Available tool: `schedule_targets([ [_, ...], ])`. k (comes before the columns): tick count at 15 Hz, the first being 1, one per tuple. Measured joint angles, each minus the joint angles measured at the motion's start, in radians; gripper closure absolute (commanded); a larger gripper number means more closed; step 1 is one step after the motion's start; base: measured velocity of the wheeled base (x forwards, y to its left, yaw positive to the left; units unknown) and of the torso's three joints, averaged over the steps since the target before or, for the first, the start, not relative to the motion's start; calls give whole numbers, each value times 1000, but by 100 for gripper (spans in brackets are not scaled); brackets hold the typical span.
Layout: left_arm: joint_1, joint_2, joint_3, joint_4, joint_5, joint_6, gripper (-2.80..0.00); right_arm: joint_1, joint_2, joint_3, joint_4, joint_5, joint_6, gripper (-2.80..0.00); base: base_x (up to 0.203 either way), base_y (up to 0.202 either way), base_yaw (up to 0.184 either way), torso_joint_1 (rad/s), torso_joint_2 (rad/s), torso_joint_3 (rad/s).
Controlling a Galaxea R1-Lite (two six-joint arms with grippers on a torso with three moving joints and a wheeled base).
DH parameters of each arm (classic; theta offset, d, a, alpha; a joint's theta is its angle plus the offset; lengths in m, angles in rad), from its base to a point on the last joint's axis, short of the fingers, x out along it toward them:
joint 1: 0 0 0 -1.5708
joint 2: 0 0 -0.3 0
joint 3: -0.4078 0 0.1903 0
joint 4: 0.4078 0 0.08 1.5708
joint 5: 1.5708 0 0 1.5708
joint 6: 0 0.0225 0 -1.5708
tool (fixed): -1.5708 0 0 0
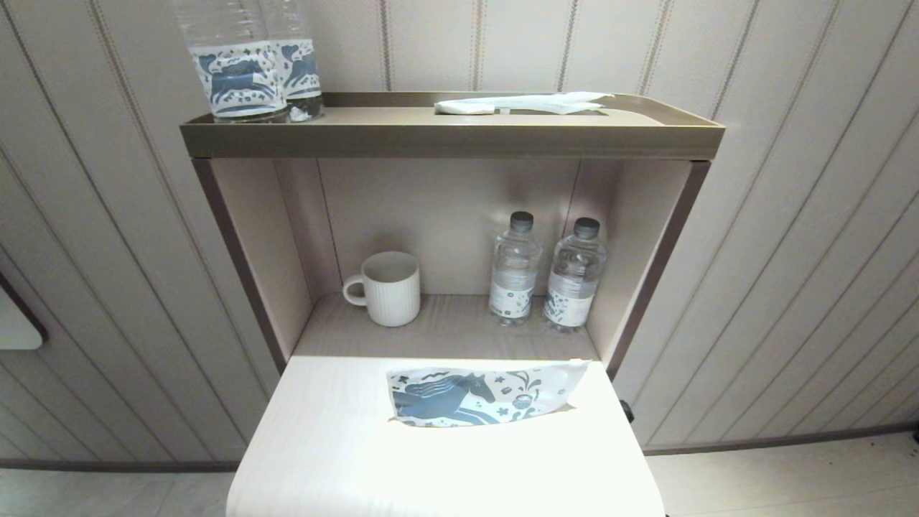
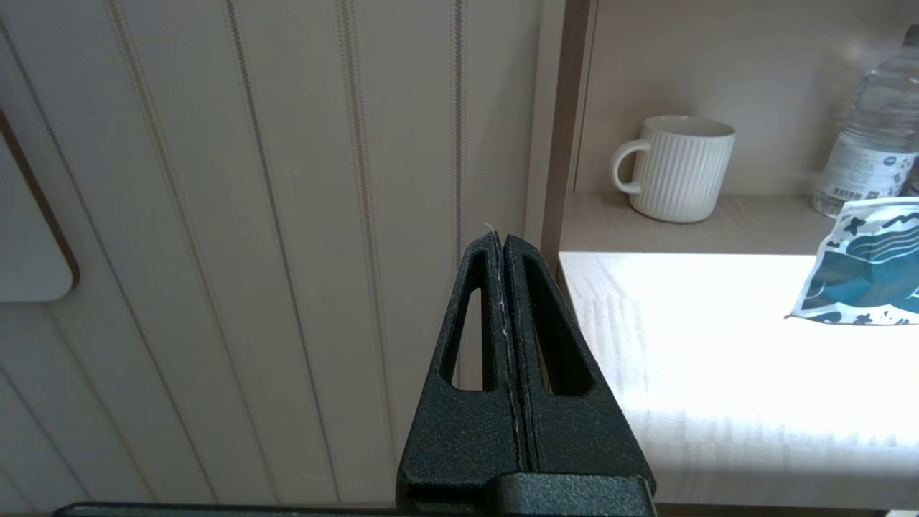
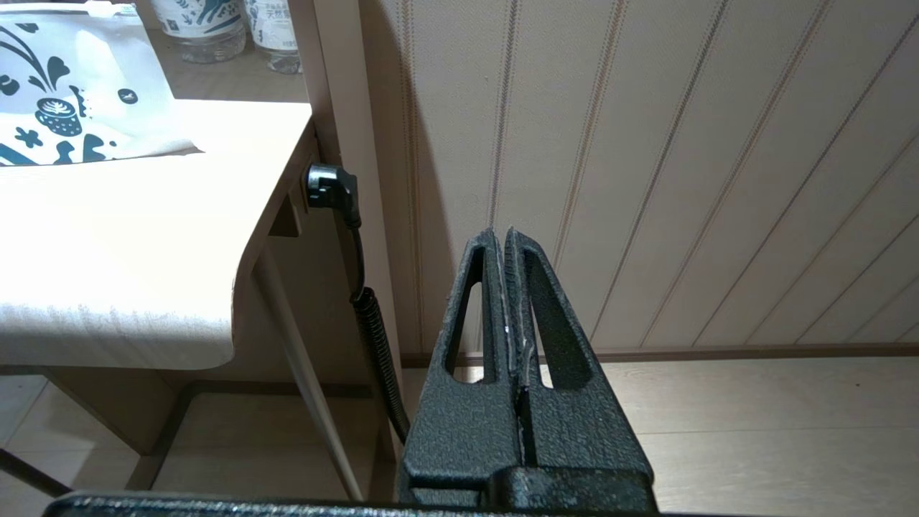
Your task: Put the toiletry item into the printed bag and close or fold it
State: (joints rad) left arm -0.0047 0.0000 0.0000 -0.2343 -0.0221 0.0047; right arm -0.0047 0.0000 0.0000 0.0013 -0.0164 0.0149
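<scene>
Jaws of both the left gripper (image 2: 500,240) and right gripper (image 3: 500,237) are pressed together, empty, off the worktop's sides. Printed bag (image 1: 482,396) lies mid-frame on the worktop (image 1: 323,445); no toothbrush visible. Best to find it first.

Beige panelled wall (image 1: 790,215) with vertical grooves. A brown-framed shelf unit (image 1: 445,136) stands against it, above a pale, brightly lit tabletop (image 1: 431,459). Light wood-look floor (image 3: 754,431).

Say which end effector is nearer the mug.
Left. The left end effector is off the table's left side, toward the mug; the right end effector is off its right side.
</scene>
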Motion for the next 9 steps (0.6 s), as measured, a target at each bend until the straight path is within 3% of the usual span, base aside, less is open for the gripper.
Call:
schedule_targets([
  [9,0,0,0,1,0,0,0,0,0,0,-1,2,-5,0,0,0,0,0,0,0],
])
